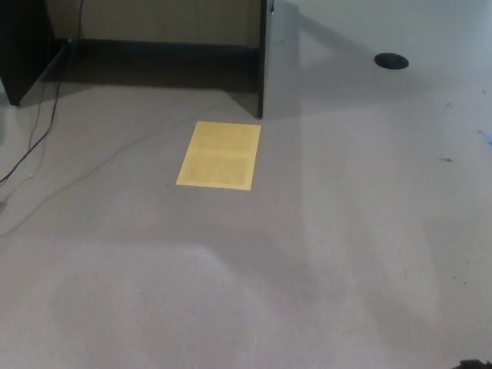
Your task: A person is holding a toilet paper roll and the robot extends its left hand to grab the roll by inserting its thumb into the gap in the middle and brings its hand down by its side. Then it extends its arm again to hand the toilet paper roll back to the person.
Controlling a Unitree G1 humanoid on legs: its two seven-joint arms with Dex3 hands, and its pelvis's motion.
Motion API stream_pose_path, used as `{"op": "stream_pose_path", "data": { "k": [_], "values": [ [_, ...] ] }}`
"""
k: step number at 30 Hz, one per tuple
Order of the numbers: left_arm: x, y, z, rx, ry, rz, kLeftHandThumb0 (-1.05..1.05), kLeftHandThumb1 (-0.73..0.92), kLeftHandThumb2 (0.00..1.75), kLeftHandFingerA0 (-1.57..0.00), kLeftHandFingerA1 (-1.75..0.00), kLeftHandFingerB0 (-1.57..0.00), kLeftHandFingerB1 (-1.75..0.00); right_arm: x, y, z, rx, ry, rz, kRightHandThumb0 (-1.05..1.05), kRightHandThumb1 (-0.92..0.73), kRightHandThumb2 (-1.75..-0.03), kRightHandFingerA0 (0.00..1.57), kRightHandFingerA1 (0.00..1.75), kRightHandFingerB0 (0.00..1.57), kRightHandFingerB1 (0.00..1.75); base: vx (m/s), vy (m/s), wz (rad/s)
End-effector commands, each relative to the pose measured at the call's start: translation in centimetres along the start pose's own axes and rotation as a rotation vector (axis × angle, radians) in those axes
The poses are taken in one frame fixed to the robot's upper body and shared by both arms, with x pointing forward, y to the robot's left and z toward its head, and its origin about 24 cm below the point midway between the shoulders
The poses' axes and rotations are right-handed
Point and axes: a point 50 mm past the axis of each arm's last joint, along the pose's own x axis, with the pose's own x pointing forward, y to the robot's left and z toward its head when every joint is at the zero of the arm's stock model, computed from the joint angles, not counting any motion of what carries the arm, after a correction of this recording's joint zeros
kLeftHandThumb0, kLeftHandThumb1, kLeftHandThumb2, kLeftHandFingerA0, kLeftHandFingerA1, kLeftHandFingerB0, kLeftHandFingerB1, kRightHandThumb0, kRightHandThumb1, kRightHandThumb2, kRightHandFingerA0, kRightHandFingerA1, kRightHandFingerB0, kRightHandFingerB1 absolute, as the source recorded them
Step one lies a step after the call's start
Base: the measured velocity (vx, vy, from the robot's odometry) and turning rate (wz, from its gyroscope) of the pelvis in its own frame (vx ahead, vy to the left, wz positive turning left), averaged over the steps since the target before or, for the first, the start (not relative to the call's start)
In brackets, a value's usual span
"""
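Only a dark tip of the right robot hand shows in the head view, at the bottom right corner, so the hands' state cannot be told, and the toilet paper roll and the person are out of the picture too. The camera looks down on a grey carpeted floor (231, 292). A yellow sheet of paper (219, 154) lies flat on it, long axis running away from the camera; no writing on it can be read. Behind it stands a dark panel (262, 61). A thin cable (42, 131) trails at left. A black round disc (391, 61) lies at upper right.

An office-like room — grey carpet (231, 292), a dark desk panel (262, 58) with cables (34, 138) left of it, a round floor port (391, 61) right.
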Motion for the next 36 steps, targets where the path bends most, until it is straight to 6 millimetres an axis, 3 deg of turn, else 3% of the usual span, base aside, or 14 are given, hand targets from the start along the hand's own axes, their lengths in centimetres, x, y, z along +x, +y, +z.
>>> {"op": "stream_pose_path", "data": {
  "k": [1,10,11,12,13,15,17,20,21,22,28,29,32,36],
  "values": [
    [-0.4,0.8,0.1,0.019,-0.062,0.018,-0.16,0.48,0.54,-0.44,-0.39,-0.36,-0.33,-0.3,-0.5,-0.4,-0.074,-0.052,-0.039,-0.4,-0.73,-0.62,0.64,0.48,0.5,0.41,0.0,0.0,0.0],
    [-1.3,0.3,-0.2,-0.031,-0.126,-0.003,-0.27,0.45,0.57,-0.23,-0.36,-0.22,-0.31,-1.1,0.6,-1.7,-0.088,-0.032,-0.008,-0.43,-0.73,-0.63,0.62,0.5,0.49,0.4,0.0,0.0,0.0],
    [-1.5,0.4,-0.1,-0.038,-0.137,-0.006,-0.15,0.39,0.89,-0.1,-0.52,-0.08,-0.5,-1.2,0.8,-1.8,-0.091,-0.032,-0.004,-0.42,-0.73,-0.62,0.63,0.51,0.49,0.4,0.0,0.0,0.0],
    [-1.9,0.4,-0.3,-0.059,-0.151,-0.015,-0.16,0.39,0.89,-0.08,-0.51,-0.06,-0.49,-1.6,1.4,-2.2,-0.09,-0.036,0.002,-0.41,-0.73,-0.62,0.65,0.53,0.5,0.41,0.0,0.0,0.0],
    [-2.0,0.5,0.0,-0.076,-0.172,-0.025,-0.27,0.46,0.56,-0.17,-0.33,-0.17,-0.29,-1.7,1.6,-2.3,-0.091,-0.031,0.006,-0.41,-0.73,-0.62,0.65,0.52,0.5,0.41,0.0,0.0,0.0],
    [-2.1,0.7,1.2,-0.085,-0.241,-0.046,-0.31,0.45,0.57,-0.17,-0.33,-0.16,-0.29,-1.9,1.8,-2.6,-0.094,-0.03,0.007,-0.41,-0.73,-0.62,0.65,0.52,0.5,0.42,0.0,0.0,0.0],
    [-2.1,1.5,4.7,-0.084,-0.391,-0.057,-0.23,0.36,0.87,-0.01,-0.49,0.0,-0.47,-1.9,1.8,-2.7,-0.091,-0.021,0.009,-0.42,-0.73,-0.62,0.64,0.51,0.5,0.41,0.0,0.0,0.0],
    [-2.5,2.1,8.0,-0.074,-0.544,-0.071,-0.24,0.35,0.87,-0.02,-0.49,0.0,-0.47,-1.8,1.7,-2.6,-0.086,-0.018,0.01,-0.42,-0.73,-0.62,0.63,0.5,0.5,0.41,0.0,0.0,0.0],
    [-3.2,2.6,11.7,-0.045,-0.683,-0.062,-0.49,0.41,0.63,-0.17,-0.37,-0.12,-0.33,-1.7,1.5,-2.5,-0.083,-0.025,0.002,-0.43,-0.73,-0.62,0.63,0.52,0.5,0.41,0.0,0.0,0.0],
    [-3.9,2.7,13.6,-0.031,-0.754,-0.074,-0.27,0.33,0.87,-0.01,-0.48,0.0,-0.47,-1.7,1.4,-2.5,-0.084,-0.023,0.004,-0.43,-0.74,-0.62,0.62,0.51,0.49,0.41,0.0,0.0,0.0],
    [-7.2,1.6,21.2,-0.019,-1.035,-0.16,-0.27,0.24,0.81,-0.01,-0.48,0.0,-0.47,-1.7,1.6,-2.6,-0.078,-0.007,0.007,-0.43,-0.74,-0.62,0.62,0.5,0.49,0.4,0.0,0.0,0.0],
    [-7.7,1.3,22.0,-0.018,-1.074,-0.178,-0.49,0.37,0.61,-0.17,-0.37,-0.11,-0.32,-1.7,1.6,-2.6,-0.077,-0.006,0.009,-0.43,-0.74,-0.62,0.63,0.5,0.49,0.4,0.0,0.0,0.0],
    [-8.7,0.1,22.9,0.005,-1.118,-0.231,-0.28,0.22,0.81,0.0,-0.48,0.0,-0.47,-2.3,2.4,-3.4,-0.07,0.003,0.026,-0.42,-0.73,-0.62,0.63,0.5,0.49,0.41,0.0,0.0,0.0],
    [-9.3,-1.1,24.8,0.038,-1.187,-0.264,-0.54,0.38,0.63,-0.19,-0.38,-0.1,-0.33,-2.3,2.4,-3.2,-0.066,-0.012,0.018,-0.4,-0.72,-0.62,0.65,0.53,0.51,0.42,0.0,0.0,0.0]
  ]
}}
